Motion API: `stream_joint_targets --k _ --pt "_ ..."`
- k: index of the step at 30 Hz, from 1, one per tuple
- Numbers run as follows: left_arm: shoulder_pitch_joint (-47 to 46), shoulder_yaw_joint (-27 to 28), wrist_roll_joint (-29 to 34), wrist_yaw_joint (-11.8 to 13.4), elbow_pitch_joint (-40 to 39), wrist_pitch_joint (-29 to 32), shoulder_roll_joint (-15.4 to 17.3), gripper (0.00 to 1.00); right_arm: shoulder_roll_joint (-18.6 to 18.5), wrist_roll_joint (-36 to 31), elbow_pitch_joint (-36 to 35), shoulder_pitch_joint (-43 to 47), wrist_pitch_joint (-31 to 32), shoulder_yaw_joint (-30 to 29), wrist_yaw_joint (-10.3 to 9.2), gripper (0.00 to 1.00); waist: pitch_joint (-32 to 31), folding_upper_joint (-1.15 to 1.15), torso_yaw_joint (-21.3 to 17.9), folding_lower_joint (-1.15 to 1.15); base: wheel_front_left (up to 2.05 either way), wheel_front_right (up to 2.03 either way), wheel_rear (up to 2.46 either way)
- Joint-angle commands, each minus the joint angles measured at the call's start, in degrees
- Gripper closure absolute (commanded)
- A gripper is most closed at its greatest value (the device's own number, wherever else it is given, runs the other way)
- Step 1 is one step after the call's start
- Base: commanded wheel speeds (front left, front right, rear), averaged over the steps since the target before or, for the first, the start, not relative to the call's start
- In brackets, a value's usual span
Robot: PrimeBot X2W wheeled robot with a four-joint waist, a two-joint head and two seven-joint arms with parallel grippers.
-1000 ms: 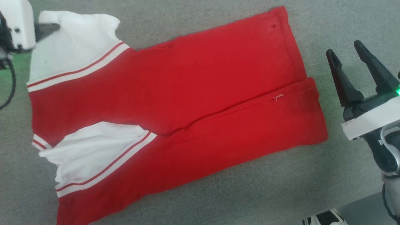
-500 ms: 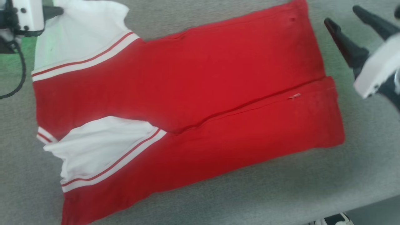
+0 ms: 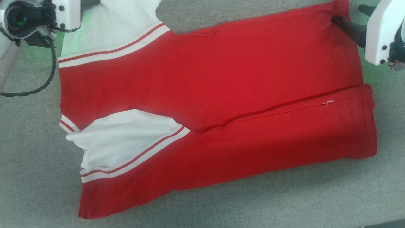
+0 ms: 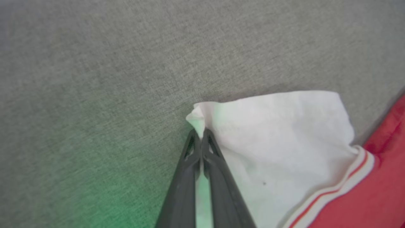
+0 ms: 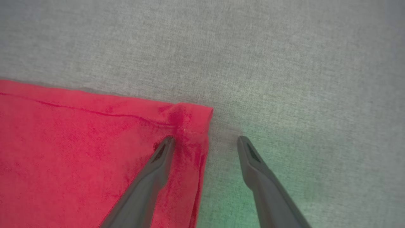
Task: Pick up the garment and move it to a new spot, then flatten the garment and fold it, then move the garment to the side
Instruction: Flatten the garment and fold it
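Grey fabric tabletop (image 3: 221, 205) bears the garment (image 3: 221, 79), left gripper (image 4: 198, 133) pinching its sleeve (image 4: 269, 133).

My left wrist housing (image 3: 68, 12) was white plastic with dark screw heads, a round black lens (image 3: 19, 19) beside it and a black cable (image 3: 47, 81) looping away. My right wrist housing (image 3: 378, 34) matched. My left gripper (image 4: 199, 134) and right gripper (image 5: 205, 139) had long, dark grey, tapered fingers with slotted tips.

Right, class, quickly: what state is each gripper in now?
Left gripper: shut on the white sleeve corner of the garment.
Right gripper: open, astride its red corner, holding nothing.
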Motion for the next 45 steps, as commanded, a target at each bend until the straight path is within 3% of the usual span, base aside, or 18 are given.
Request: stream_joint_targets --k 1,2,3,17,24,33,37,40,45 --pt "2.2 -1.9 -0.4 -0.5 -0.2 0.4 -1.4 1.00 0.6 0.9 1.6 -0.7 0.7 0.7 -0.03 0.61 0.1 0.00 0.3 0.00 0.00 0.00 0.00" --pt "2.0 -2.0 -0.4 -0.5 -0.3 0.1 -1.5 1.00 0.6 1.3 2.0 -0.9 0.9 1.5 -0.03 0.89 0.1 0.00 0.4 0.00 0.00 0.00 0.00" --pt "1.9 -2.2 -0.4 -0.5 -0.4 -0.3 -1.5 1.00 0.7 1.8 2.8 -1.2 0.7 1.6 -0.03 1.00 0.1 0.00 0.4 0.00 0.00 0.00 0.00" --pt "1.3 -2.8 -2.0 -0.3 -1.3 -8.0 -1.2 1.00 -0.8 4.8 5.7 -3.1 -3.6 4.3 -0.06 1.00 -3.4 0.00 1.5 0.00 0.00 0.00 0.00" --pt "6.6 -1.4 -6.9 -0.3 -8.7 -15.4 -0.2 1.00 -5.2 8.3 2.0 3.1 -4.3 4.8 -0.06 1.00 -10.1 0.00 4.6 0.00 0.00 0.00 0.00" --pt "20.6 -2.6 -10.8 -0.3 -27.0 -24.0 9.4 1.00 -13.6 13.4 -8.2 17.7 -2.0 1.7 -0.05 1.00 -17.7 0.00 8.1 0.00 0.00 0.00 0.00" --pt "29.2 -2.6 -11.7 -0.3 -36.8 -31.5 15.2 1.00 -16.6 15.1 -13.3 26.5 -2.3 -2.5 -0.03 1.00 -19.1 0.00 9.2 0.00 0.00 0.00 0.00" --pt "34.6 -3.3 -11.1 -0.3 -41.0 -36.2 18.7 1.00 -17.0 15.8 -15.6 31.6 -3.0 -4.9 -0.04 1.00 -19.2 0.00 9.4 0.00 0.00 0.00 0.00" --pt "41.6 -5.0 -10.8 -0.4 -45.2 -42.2 20.2 1.00 -16.2 15.2 -17.8 38.7 -4.3 -8.9 -0.03 1.00 -18.2 0.00 10.0 0.00 0.00 0.00 0.00"
